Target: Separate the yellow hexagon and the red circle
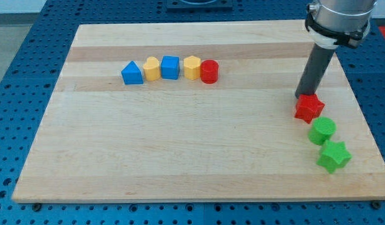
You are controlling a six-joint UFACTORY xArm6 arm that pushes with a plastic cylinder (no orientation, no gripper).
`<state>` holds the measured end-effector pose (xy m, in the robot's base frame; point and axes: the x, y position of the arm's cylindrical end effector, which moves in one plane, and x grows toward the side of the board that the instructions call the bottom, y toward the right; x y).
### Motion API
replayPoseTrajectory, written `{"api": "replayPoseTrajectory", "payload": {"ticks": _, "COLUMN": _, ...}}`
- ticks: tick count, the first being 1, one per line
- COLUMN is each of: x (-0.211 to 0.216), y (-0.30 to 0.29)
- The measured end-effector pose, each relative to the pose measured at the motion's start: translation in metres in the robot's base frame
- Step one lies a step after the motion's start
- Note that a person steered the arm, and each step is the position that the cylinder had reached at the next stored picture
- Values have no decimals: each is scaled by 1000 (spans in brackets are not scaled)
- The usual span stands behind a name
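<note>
The yellow hexagon and the red circle touch each other at the right end of a row of blocks in the view's upper middle. My tip is far to the right of them, right behind and touching or almost touching a red star. The dark rod rises from there to the arm at the view's top right.
Left of the hexagon in the same row stand a blue cube, a yellow heart-shaped block and a blue triangle. Below the red star lie a green circle and a green star. The wooden board ends near the green star.
</note>
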<state>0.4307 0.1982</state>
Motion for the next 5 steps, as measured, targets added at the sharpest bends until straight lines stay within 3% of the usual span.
{"api": "replayPoseTrajectory", "payload": {"ticks": 3, "x": -7, "y": -1}}
{"api": "replayPoseTrajectory", "payload": {"ticks": 5, "x": -24, "y": -50}}
